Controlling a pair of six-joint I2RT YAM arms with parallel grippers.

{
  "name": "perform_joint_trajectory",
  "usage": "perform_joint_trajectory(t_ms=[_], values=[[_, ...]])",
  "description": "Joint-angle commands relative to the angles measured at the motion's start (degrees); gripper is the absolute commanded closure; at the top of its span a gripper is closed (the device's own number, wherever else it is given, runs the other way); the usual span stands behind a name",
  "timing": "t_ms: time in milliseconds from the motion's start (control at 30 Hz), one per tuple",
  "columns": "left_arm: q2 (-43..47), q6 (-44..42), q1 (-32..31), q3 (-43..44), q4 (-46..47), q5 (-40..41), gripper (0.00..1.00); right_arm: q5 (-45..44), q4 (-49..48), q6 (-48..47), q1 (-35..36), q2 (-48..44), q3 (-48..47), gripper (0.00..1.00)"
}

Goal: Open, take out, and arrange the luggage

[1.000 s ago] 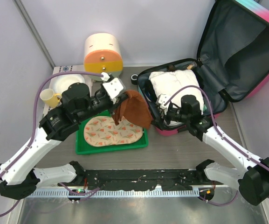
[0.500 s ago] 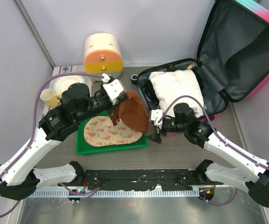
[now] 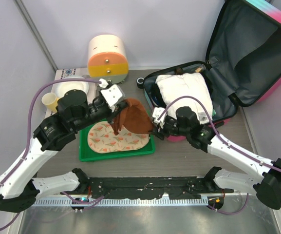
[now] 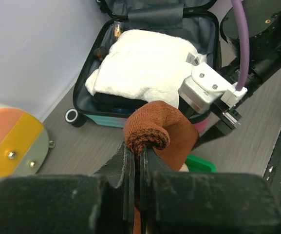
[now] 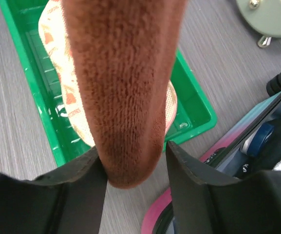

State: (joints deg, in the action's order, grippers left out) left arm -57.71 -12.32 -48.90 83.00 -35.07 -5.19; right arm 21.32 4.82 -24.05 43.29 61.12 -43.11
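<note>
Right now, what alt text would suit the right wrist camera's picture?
A brown cloth hangs between the black fingers of the right hand. Below lies a green tray holding a patterned mat; the pink edge of the luggage shows at bottom right.

The right pincer point(image 5: 133, 163) left the luggage point(image 3: 247, 48) and now straddles the brown cloth point(image 3: 133, 117).

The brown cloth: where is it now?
In the top view the brown cloth hangs from the shut left gripper, above the right end of the green tray, left of the open luggage. Its lower end lies between the fingers of the right gripper.
</note>
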Motion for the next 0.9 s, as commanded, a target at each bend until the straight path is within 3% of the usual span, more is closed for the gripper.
perform_joint_trajectory(t_ms=[0,33,67,200,300,467,633,767,867], values=[[3.92,5.36,0.91,-0.90,-2.36,-1.58,1.00,-2.34,-4.12,3.49,0.13,-0.39,-2.85,0.74],[4.71,5.63,1.26,-1.17,-3.24,-2.27,1.00,-1.99,-2.81,3.40,0.13,-0.48,-3.46,0.90],[6.19,5.64,1.53,-1.70,-4.12,-2.37,1.00,-1.46,-1.49,2.96,0.13,-0.65,-5.04,0.99],[9.89,3.71,1.44,-2.76,-12.44,1.05,1.00,2.14,8.96,0.07,0.13,-2.58,-9.09,0.99],[12.62,-2.60,1.53,-4.24,-21.42,2.90,1.00,4.08,18.62,-2.13,0.83,-3.20,-11.11,0.99],[15.17,-11.31,1.53,-10.12,-30.56,11.86,1.00,4.17,33.83,-2.40,1.89,3.20,-18.66,0.99],[15.97,-12.73,1.53,-18.39,-29.62,16.87,1.00,1.62,37.28,-3.02,2.15,12.94,-24.55,0.99],[14.83,-13.35,1.97,-27.51,-22.36,21.97,1.00,-0.30,37.72,-4.16,2.15,20.67,-28.07,0.99],[14.04,-13.17,5.91,-31.66,-16.62,21.19,1.00,-3.20,36.14,-4.95,2.24,26.39,-30.97,0.99]])
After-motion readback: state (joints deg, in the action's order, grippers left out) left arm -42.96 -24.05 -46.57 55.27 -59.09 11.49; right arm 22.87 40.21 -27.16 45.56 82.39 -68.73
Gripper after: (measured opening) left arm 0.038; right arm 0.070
